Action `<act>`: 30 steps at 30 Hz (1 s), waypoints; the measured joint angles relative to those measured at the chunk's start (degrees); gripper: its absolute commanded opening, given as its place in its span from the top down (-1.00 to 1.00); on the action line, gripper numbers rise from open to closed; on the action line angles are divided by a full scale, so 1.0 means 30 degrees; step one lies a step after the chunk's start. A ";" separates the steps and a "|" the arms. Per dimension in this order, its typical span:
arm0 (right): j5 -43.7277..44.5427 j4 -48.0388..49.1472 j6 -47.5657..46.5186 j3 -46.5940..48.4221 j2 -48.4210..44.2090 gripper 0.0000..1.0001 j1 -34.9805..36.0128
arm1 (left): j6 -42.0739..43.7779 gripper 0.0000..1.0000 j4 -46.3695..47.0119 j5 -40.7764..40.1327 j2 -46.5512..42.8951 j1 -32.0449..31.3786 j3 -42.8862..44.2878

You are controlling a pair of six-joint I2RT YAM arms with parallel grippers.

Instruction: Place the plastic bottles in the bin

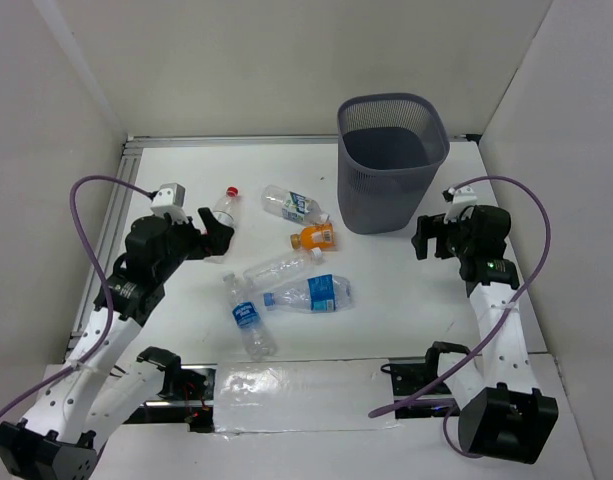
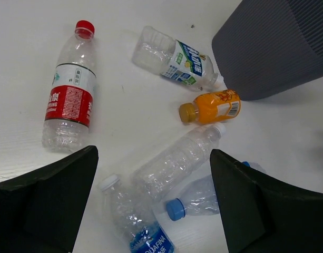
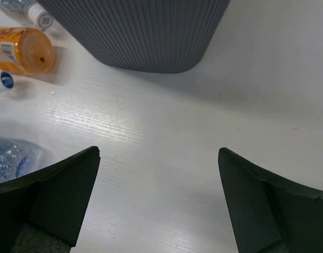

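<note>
- Left arm [image 1: 146,255]: elbow bent, white lower link rising from the near-left base, black wrist section angled inward over the counter [image 1: 406,300].
- Left end effector [image 1: 218,233]: dark fingers [image 2: 50,205] spread wide, nothing between them; pointed down at the bottle group, just beside the red-labelled bottle [image 2: 71,89].
- Right arm [image 1: 501,330]: white link rising from the near-right base, wrist turned left toward the bin [image 1: 386,190].
- Right end effector [image 1: 423,240]: fingers apart, empty, over bare white counter near the bin's lower wall.
- Bin: upright at the far right-centre, dark blue-grey mesh, rounded rim, tapering downward; interior in shadow, contents hard to judge.
- Red-labelled bottle: clear ribbed plastic, red cap, lying flat at the far left, apart from the rest.
- Green-and-blue-labelled bottle [image 2: 177,58]: clear, lying flat, neck toward the bin's base.
- Orange bottle [image 2: 214,105]: stubby, lying on its side near the bin wall.
- Unlabelled bottle [image 2: 177,161]: clear, crumpled, white cap just beside the orange bottle.
- Blue-capped bottle [image 1: 311,293]: clear, blue label, lying crosswise on the near side of the unlabelled one.
- Aquafina bottle [image 1: 249,317]: white cap, blue label, lying nearest the arm bases.
- All six on the counter, outside the bin.
</note>
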 measured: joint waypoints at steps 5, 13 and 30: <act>-0.3228 -0.1122 -0.4255 0.0000 -0.0415 -0.94 0.0051 | -0.0007 -1.00 -0.0109 0.0612 0.0255 0.0000 -0.0007; -0.8706 -0.2936 -1.1788 -0.0197 -0.0612 -0.81 0.3847 | -0.0721 0.72 -0.0401 0.1785 0.1151 0.0000 -0.0277; -0.4889 0.2761 -1.4855 -0.2127 0.6819 -1.00 1.4338 | -0.2987 -1.00 -0.2346 0.2018 0.0561 -0.0699 -0.1734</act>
